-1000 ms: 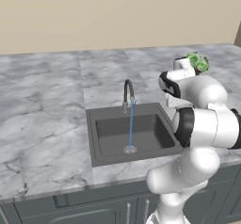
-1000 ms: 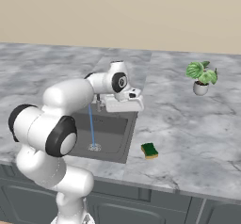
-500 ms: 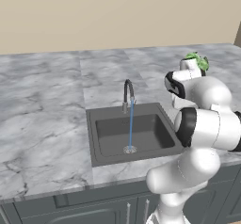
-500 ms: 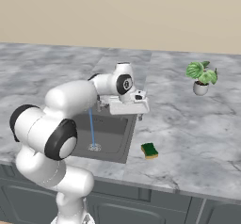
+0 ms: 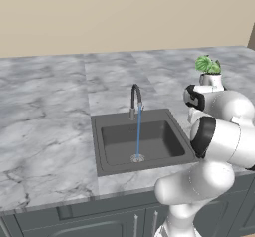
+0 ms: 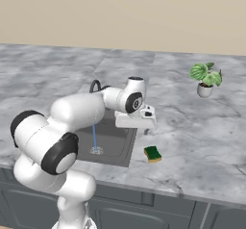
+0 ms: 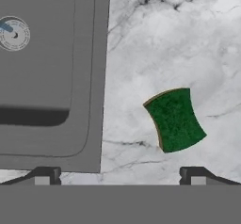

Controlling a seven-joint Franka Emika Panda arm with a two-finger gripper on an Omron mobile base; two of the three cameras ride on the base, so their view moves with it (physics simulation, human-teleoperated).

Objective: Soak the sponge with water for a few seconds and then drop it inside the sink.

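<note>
we had the gripper [image 7: 117, 173] w/ jaws wide & empty above the sponge [image 7: 174, 119], which sat off-centre on the counter [image 7: 188, 39] near the sink [image 7: 92, 77], so descending w/o re-centring risked a missed grab

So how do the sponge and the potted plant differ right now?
The sponge is a flat block lying near the sink; the potted plant stands upright, farther back. The sponge is dark green over yellow; the plant is leafy in a pale pot. Both sit on the marble counter, untouched.
</note>
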